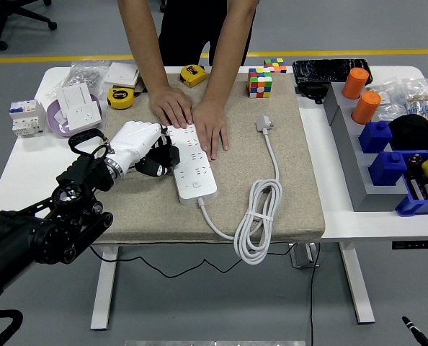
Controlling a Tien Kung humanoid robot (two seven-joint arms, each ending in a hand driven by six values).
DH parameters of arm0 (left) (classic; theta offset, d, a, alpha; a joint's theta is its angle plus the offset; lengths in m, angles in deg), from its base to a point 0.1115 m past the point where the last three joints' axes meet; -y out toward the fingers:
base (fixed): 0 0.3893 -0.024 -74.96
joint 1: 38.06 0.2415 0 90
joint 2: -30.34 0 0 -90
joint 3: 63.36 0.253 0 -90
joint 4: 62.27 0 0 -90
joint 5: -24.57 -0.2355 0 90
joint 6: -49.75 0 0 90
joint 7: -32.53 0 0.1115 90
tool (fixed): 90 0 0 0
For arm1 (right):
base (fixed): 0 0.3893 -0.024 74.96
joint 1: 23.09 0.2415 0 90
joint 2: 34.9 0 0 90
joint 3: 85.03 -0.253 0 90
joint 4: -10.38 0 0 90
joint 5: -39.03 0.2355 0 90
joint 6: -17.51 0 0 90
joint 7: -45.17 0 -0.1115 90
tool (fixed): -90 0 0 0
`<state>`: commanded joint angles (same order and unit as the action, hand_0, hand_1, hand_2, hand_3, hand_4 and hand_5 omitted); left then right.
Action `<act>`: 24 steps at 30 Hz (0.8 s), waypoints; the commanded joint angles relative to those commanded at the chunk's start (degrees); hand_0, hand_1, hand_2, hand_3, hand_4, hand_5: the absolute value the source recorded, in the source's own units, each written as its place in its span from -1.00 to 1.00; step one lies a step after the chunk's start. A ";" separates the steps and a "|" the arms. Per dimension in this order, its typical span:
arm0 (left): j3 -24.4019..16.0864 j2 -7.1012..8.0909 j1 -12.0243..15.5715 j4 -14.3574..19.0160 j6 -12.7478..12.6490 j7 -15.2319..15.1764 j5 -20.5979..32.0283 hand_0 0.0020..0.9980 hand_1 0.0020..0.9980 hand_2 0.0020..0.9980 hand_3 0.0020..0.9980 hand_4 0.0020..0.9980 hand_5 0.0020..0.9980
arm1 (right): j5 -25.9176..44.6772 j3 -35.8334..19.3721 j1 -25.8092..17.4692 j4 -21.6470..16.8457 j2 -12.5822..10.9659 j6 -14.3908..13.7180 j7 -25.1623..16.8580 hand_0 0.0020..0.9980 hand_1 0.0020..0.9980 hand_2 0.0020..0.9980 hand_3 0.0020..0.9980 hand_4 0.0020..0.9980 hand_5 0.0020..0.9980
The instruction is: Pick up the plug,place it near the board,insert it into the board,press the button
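Observation:
A white power strip lies on the beige mat, its white cable coiled at the front right and ending in a grey plug. My left hand, white at the end of the black arm, is shut on a black plug held against the strip's left edge. A person at the far side presses both hands flat on the strip's far end. My right hand just shows at the bottom right corner.
Two yellow tape measures and white socket parts lie at the back left. A Rubik's cube stands on the back of the mat. Grey tray with blue bins and orange cylinders fills the right side.

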<state>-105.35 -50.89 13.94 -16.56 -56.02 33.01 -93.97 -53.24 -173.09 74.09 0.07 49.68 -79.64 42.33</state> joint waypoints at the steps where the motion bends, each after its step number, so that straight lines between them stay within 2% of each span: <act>1: 0.12 0.03 -0.06 0.03 0.07 0.03 -0.05 -0.02 -0.06 -0.25 -0.17 0.12 -0.96 | -0.07 -0.06 0.01 0.00 -0.01 0.00 0.02 0.81 0.76 0.67 0.70 1.00 1.00; 24: 1.97 -0.26 -0.89 -1.00 0.83 0.10 -0.42 -0.01 -0.04 -0.24 -0.16 0.12 -0.94 | 0.10 0.27 -0.10 0.00 -0.09 -0.10 -0.09 0.81 0.76 0.67 0.70 1.00 1.00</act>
<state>-103.38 -51.15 13.06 -17.56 -55.19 33.11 -94.38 -53.15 -172.82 73.99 0.07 49.59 -79.74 42.24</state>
